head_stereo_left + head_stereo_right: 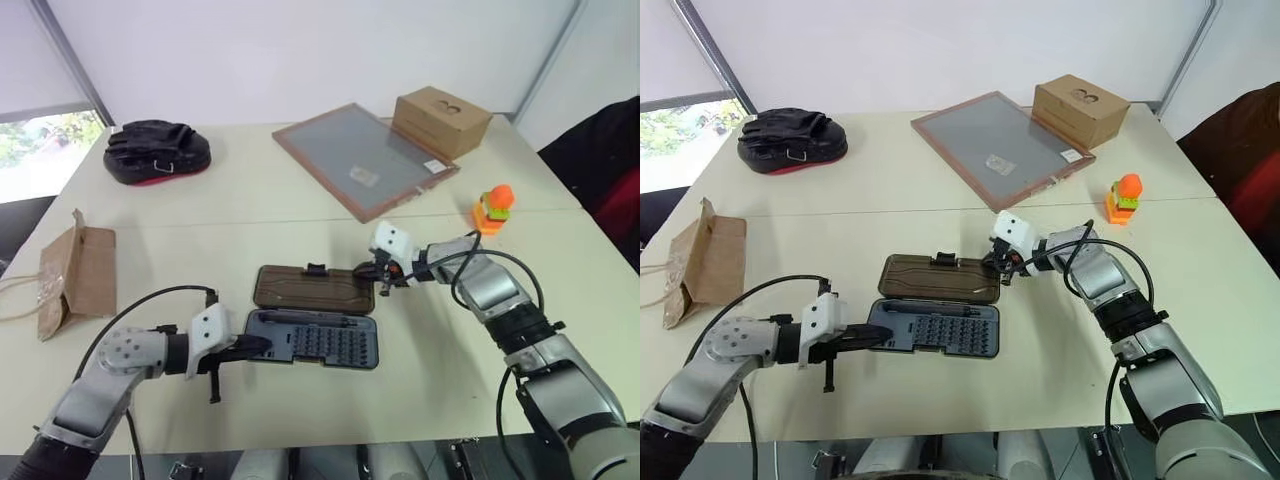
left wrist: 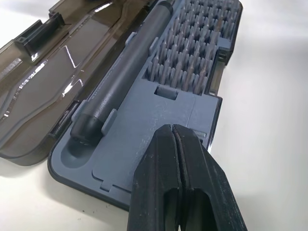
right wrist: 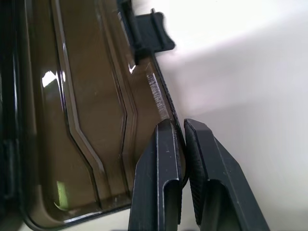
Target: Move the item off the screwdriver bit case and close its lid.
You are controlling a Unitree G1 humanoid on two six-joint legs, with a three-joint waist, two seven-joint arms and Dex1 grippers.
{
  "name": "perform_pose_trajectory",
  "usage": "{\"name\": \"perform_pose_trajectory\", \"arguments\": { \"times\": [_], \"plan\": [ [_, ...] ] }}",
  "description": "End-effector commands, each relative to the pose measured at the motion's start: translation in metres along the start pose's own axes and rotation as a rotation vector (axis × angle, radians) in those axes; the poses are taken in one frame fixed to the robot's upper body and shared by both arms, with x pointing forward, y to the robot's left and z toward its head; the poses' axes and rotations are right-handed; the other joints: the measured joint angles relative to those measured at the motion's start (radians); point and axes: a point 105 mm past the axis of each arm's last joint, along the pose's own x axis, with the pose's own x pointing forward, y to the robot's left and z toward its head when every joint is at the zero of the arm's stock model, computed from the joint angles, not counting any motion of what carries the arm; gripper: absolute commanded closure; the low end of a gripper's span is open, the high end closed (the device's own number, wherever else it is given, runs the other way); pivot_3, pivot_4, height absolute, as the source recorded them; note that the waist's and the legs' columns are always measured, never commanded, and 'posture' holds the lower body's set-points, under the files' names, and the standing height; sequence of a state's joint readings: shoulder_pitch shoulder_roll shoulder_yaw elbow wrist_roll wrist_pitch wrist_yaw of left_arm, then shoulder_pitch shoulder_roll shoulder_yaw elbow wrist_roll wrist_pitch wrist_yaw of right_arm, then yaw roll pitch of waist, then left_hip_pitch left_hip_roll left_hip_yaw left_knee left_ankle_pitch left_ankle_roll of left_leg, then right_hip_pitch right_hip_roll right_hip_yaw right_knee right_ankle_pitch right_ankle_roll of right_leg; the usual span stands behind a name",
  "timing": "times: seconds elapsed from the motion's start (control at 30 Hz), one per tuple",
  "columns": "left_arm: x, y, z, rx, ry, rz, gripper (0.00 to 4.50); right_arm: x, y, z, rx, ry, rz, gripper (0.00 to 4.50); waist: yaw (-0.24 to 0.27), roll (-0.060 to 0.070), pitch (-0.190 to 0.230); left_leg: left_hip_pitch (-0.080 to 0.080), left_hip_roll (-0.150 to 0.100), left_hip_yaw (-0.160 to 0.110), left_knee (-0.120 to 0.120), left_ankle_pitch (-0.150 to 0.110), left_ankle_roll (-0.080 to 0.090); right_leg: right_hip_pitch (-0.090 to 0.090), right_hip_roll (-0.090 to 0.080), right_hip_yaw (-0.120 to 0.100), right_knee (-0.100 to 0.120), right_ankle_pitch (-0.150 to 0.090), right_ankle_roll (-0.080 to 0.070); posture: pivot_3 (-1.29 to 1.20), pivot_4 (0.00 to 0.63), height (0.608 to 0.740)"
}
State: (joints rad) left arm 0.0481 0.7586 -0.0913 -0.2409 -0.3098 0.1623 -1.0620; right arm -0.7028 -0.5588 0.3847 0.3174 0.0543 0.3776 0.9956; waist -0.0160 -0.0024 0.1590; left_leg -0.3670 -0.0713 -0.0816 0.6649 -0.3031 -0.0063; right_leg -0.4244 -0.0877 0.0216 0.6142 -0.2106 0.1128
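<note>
Here the pale worktop (image 1: 300, 215) carries the screwdriver bit case (image 1: 312, 339) lying open near its front edge, its dark grey tray toward the robot and the smoky-brown lid (image 1: 314, 288) folded flat behind it. The right end effector (image 1: 382, 274) has its two fingers pinched on the lid's back edge, while the left end effector (image 1: 252, 347) rests fully closed on the tray's left end, holding nothing. Smallest, the item (image 1: 493, 209) stands upright on the worktop far right, well apart from the case.
</note>
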Motion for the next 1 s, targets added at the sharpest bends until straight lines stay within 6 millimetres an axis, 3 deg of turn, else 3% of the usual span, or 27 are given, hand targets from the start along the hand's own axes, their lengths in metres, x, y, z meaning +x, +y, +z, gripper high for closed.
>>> {"name": "perform_pose_trajectory", "arguments": {
  "times": [0.03,0.1,0.27,0.43,0.6,0.9,1.0],
  "plan": [
    [0.000,-0.006,-0.021,-0.093,0.059,0.002,4.50,0.005,0.001,-0.012,-0.078,0.059,-0.016,4.45,-0.001,0.000,0.000,0.001,0.000,0.000,0.000,0.000,0.000,0.001,0.000,0.000,0.000,0.000,0.000,0.00,0.150,0.740],
    [0.001,-0.007,-0.022,-0.102,0.057,0.003,4.50,0.005,-0.002,-0.010,-0.120,0.055,-0.039,4.45,-0.002,0.000,0.000,0.003,0.000,0.000,0.000,0.000,0.000,0.003,0.000,0.000,0.000,0.000,0.000,0.00,0.150,0.740],
    [0.001,-0.007,-0.025,-0.118,0.057,0.011,4.50,-0.014,-0.013,0.022,-0.397,-0.002,-0.139,4.45,-0.002,0.000,0.000,0.011,0.000,0.000,-0.001,0.000,0.000,0.010,0.000,0.000,0.000,-0.002,-0.003,0.00,0.150,0.740],
    [0.004,-0.005,-0.024,-0.124,0.048,0.010,4.50,-0.037,-0.011,0.046,-0.473,-0.059,-0.221,4.45,0.002,0.000,0.001,0.010,0.000,0.000,-0.001,0.000,0.000,0.010,0.000,0.000,0.000,-0.002,-0.003,0.00,0.150,0.740],
    [0.008,-0.004,-0.017,-0.158,-0.002,0.014,4.50,-0.048,-0.004,0.055,-0.521,-0.074,-0.272,4.45,0.004,0.000,0.001,0.010,0.000,0.000,-0.001,0.000,0.000,0.011,-0.001,0.000,-0.001,-0.002,-0.002,0.00,0.150,0.740],
    [0.003,-0.009,0.027,-0.294,-0.155,-0.050,4.50,-0.051,-0.002,0.053,-0.589,-0.064,-0.317,4.45,0.003,-0.004,0.009,0.007,0.000,0.000,-0.001,0.000,0.000,0.008,-0.001,0.000,-0.001,-0.003,-0.002,0.00,0.150,0.740],
    [-0.008,-0.009,0.058,-0.357,-0.239,-0.097,4.50,-0.052,-0.005,0.053,-0.608,-0.061,-0.334,4.45,0.002,-0.005,0.010,0.000,0.000,0.000,0.000,0.000,-0.001,0.000,0.000,0.000,0.000,-0.002,-0.001,0.00,0.150,0.740]
  ]
}}
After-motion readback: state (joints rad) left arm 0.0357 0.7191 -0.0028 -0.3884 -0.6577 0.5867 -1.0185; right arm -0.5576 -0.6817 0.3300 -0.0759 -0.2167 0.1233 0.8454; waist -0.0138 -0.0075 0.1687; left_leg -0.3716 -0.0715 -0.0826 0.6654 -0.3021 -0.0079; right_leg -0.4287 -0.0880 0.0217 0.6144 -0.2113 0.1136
